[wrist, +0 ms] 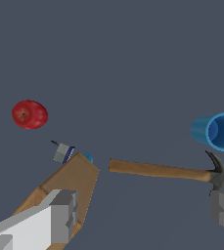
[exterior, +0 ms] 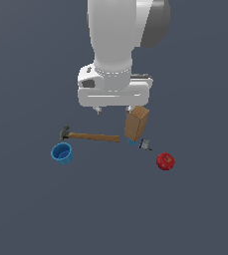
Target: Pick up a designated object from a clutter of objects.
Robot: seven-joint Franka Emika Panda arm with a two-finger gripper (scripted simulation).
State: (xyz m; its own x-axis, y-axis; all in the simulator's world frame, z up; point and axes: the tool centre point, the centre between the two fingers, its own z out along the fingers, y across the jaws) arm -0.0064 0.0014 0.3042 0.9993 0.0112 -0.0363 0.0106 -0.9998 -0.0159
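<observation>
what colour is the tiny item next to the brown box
Pale grey-white with a dark navy band; the tiny item shows best in the wrist view.

Wood-handled hammer (exterior: pixel 89 136), glossy red apple (exterior: pixel 165 161), matt tan box (exterior: pixel 136 123)

A flat, plain surface (exterior: pixel 31 214) of dark slate blue-grey fills the whole exterior view from edge to edge. It has no pattern, seam or border. No wall, window or furniture shows. The light is soft and even, leaving only faint shadows. The wrist view shows the same unbroken dark tone (wrist: pixel 133 58) throughout.
</observation>
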